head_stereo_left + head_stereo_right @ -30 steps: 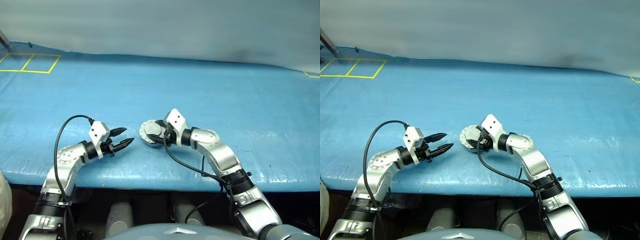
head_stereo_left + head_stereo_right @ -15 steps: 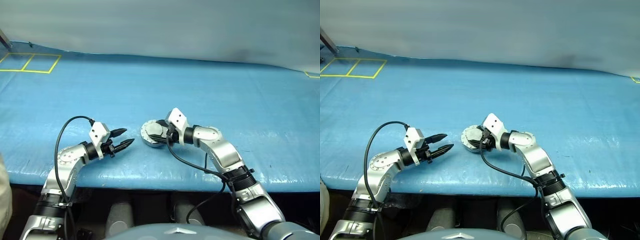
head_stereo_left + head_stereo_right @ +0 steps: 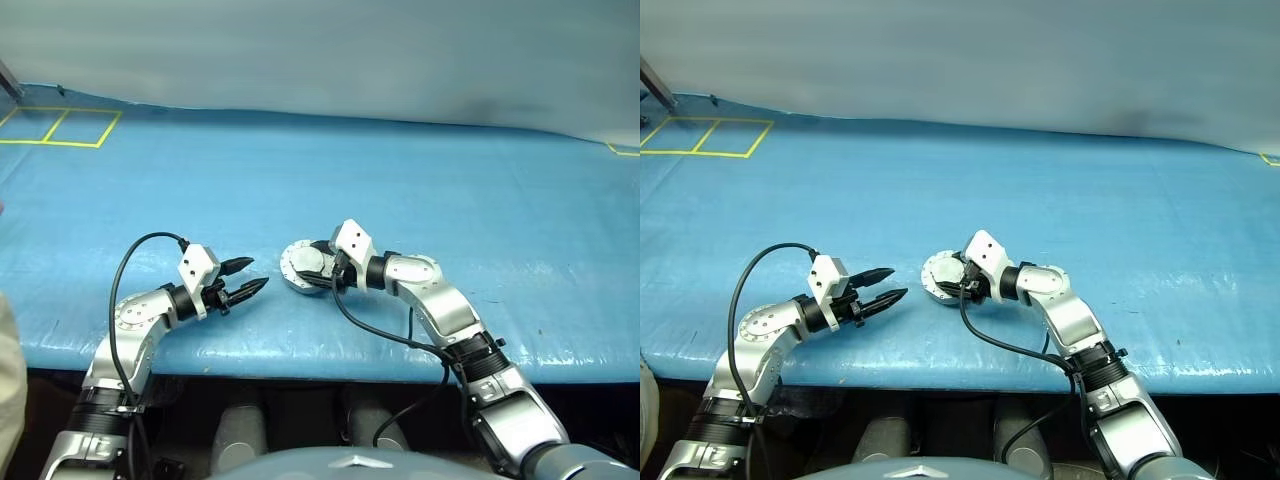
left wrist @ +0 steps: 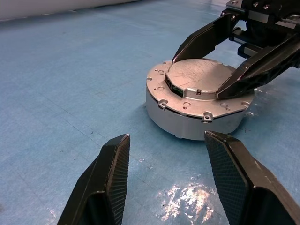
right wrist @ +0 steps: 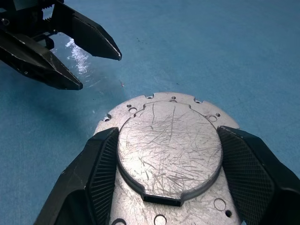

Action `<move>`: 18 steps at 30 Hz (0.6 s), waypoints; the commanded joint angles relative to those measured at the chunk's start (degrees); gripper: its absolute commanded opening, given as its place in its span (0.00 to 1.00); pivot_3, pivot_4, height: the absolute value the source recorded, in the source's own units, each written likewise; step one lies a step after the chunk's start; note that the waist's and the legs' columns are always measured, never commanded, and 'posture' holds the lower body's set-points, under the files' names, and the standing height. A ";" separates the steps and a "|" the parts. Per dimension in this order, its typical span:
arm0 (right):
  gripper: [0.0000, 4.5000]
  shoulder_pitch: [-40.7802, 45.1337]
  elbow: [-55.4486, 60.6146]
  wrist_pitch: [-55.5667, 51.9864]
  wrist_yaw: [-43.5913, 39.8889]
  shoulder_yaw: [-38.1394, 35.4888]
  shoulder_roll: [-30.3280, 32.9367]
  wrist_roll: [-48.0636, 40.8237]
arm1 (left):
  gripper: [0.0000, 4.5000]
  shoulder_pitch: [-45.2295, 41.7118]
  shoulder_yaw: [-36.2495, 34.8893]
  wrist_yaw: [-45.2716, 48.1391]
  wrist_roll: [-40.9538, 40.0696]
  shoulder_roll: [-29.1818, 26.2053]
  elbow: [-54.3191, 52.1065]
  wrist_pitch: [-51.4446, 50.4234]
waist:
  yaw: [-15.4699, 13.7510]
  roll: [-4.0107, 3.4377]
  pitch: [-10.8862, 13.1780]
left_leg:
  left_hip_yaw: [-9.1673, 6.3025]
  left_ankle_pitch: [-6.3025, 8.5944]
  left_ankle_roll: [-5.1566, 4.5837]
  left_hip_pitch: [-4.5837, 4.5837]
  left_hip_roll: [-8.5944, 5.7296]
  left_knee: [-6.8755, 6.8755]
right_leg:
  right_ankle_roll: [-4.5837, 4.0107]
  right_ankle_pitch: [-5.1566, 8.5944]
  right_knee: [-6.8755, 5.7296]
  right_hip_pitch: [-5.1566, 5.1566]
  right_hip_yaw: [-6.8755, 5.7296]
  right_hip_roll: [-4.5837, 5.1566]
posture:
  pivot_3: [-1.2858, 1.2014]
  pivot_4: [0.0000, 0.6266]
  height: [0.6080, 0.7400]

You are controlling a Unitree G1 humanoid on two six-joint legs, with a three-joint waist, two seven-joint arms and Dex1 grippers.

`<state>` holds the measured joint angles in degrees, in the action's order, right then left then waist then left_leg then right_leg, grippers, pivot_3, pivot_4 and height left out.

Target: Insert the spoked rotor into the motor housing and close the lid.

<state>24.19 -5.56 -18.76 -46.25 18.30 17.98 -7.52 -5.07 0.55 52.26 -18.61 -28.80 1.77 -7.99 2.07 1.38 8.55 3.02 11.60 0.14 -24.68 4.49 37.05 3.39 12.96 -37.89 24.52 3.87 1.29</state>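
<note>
My right gripper (image 5: 168, 180) straddles the closed round silver-grey metal motor housing (image 4: 197, 105), fingers spread beside its raised scratched top. My left gripper (image 4: 168, 180) hovers open just short of it.

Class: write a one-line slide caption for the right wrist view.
Right gripper straddles the closed motor housing on blue table; left gripper waits open beyond.

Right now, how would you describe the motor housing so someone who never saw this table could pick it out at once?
On the blue mat, look near its front edge, midway between the two arms. There sits the motor housing, a short round silver-grey can with its closed lid's scratched raised disc on top and small holes around the rim. The right gripper straddles its top, while the left gripper hangs open beside it.
</note>
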 commanded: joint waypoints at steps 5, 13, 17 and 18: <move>0.67 0.34 -3.95 -1.02 0.24 0.27 0.51 1.74 | 0.61 -0.20 -0.26 -0.01 -0.35 0.24 -1.49 0.52 | 0.01 0.00 -0.02 | 0.00 0.00 0.00 0.03 0.00 0.01 | 0.00 0.00 -0.01 -0.02 0.00 0.01 | 0.52 0.24 1.00; 0.67 1.81 -4.70 -0.60 0.60 -0.41 0.56 1.96 | 0.61 -0.32 -0.15 0.10 -0.40 0.35 -1.45 0.32 | 0.02 0.00 -0.02 | 0.00 0.00 0.00 0.07 0.01 0.06 | -0.03 -0.03 -0.04 -0.03 0.00 0.01 | 0.52 0.24 1.00; 0.67 2.69 -5.64 0.69 1.33 -0.12 0.96 3.36 | 0.61 -0.18 -0.06 0.06 -0.35 0.50 -1.61 0.28 | 0.03 0.00 -0.02 | 0.00 -0.01 0.00 0.08 0.01 0.07 | -0.04 -0.05 -0.04 -0.02 0.00 0.01 | 0.52 0.24 1.00; 0.67 2.91 -5.91 1.09 1.57 0.15 1.15 4.02 | 0.61 -0.12 -0.04 0.05 -0.32 0.55 -1.67 0.27 | 0.03 0.00 -0.02 | 0.00 -0.01 0.00 0.08 0.01 0.08 | -0.05 -0.05 -0.04 -0.02 0.00 0.01 | 0.52 0.24 1.00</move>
<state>26.67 -9.18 -17.49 -46.45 18.43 17.85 -6.67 -5.04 0.59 52.29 -18.62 -28.32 1.76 -8.14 2.10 1.38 8.53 3.03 11.60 0.14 -24.61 4.49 37.13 3.34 12.90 -37.93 24.50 3.88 1.31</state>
